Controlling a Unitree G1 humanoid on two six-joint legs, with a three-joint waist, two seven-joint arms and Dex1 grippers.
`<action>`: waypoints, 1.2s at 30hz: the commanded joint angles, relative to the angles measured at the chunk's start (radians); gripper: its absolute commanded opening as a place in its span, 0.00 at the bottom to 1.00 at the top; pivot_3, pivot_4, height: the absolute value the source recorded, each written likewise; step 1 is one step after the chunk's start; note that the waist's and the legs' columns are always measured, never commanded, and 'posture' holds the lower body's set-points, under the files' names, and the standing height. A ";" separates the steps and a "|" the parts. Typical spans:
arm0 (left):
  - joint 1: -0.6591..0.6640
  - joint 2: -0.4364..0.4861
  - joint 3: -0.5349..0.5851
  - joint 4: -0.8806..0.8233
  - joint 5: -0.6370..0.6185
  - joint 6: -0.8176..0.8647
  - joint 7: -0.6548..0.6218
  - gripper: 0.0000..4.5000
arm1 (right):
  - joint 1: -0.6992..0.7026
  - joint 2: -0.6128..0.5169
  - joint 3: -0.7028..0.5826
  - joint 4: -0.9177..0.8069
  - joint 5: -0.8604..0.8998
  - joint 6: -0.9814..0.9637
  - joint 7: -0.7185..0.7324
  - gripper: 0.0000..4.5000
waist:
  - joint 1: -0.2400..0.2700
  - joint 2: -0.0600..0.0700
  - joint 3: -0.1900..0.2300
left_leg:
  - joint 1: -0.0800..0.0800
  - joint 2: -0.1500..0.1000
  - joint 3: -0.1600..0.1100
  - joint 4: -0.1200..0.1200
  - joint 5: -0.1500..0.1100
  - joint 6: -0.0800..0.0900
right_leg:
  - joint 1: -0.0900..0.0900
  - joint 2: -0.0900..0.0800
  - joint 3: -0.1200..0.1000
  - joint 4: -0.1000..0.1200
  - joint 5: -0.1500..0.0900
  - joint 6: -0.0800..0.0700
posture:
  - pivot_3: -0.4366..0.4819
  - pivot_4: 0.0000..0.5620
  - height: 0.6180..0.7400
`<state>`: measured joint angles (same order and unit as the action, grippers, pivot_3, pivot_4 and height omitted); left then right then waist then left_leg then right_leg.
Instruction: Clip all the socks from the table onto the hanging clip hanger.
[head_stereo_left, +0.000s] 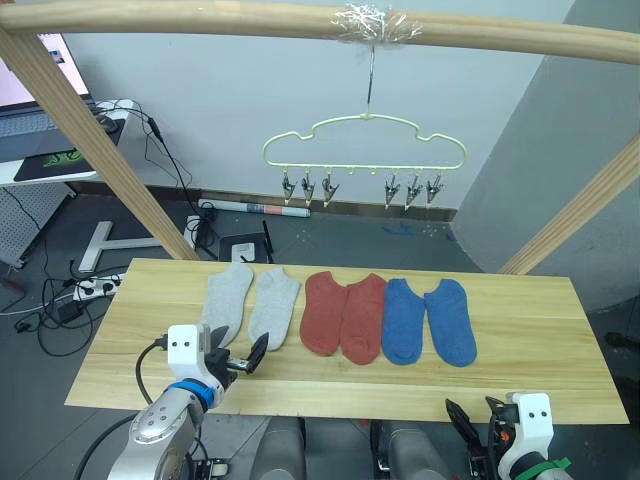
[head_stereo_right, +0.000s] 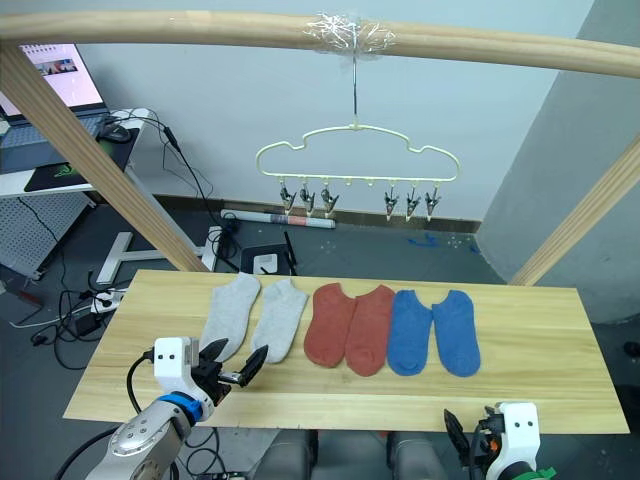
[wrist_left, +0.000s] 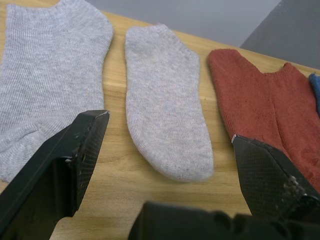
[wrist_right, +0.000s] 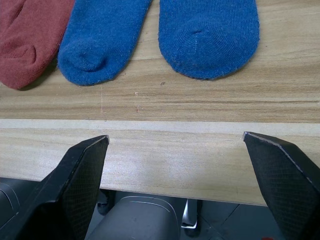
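Note:
Six socks lie in a row on the light wood table: two grey socks, two rust red socks and two blue socks. Above and behind them the pale yellow clip hanger hangs by its hook from the top pole, its metal clips empty. My left gripper is open just in front of the toe of the second grey sock. My right gripper is open at the table's front edge, short of the blue socks.
A wooden pole runs across the top. Slanted poles stand at the left and right. A desk with a laptop and floor cables are at the back left. Bare wood lies right of the blue socks.

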<state>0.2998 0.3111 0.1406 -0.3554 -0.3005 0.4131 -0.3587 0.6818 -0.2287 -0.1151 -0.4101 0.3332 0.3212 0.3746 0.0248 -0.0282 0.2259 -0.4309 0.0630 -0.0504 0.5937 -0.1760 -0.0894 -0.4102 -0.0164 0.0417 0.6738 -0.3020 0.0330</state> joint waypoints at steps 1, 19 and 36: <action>-0.026 0.005 -0.004 -0.050 0.008 0.060 0.037 1.00 | 0.016 0.002 0.011 -0.067 0.002 0.011 -0.011 1.00 | 0.000 0.000 0.000 | 0.000 0.000 0.000 0.000 0.000 0.000 | 0.000 0.000 0.000 0.000 0.000 0.000 | 0.59 0.40 1.00; -0.420 0.006 -0.023 -0.012 -0.008 0.295 0.104 1.00 | -0.248 -0.143 -0.098 -0.394 0.191 0.411 -0.073 1.00 | 0.000 -0.001 -0.001 | 0.001 0.000 -0.001 0.005 0.000 0.000 | 0.002 0.002 0.000 0.005 0.006 0.009 | 0.60 0.38 1.00; -0.752 -0.101 -0.089 0.214 0.139 0.009 0.202 0.75 | -0.894 -0.553 -0.240 -0.347 0.559 0.693 0.004 1.00 | -0.003 -0.002 -0.001 | -0.001 -0.001 -0.002 0.015 0.000 0.001 | 0.005 0.005 0.002 0.005 0.014 0.011 | 0.54 0.37 1.00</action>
<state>-0.4347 0.2179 0.0638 -0.1394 -0.1803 0.4677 -0.1638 -0.1836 -0.7586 -0.3467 -0.7494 0.8695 1.0120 0.3711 0.0222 -0.0304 0.2250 -0.4318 0.0623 -0.0523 0.6091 -0.1756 -0.0883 -0.4051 -0.0115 0.0438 0.6791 -0.2879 0.0438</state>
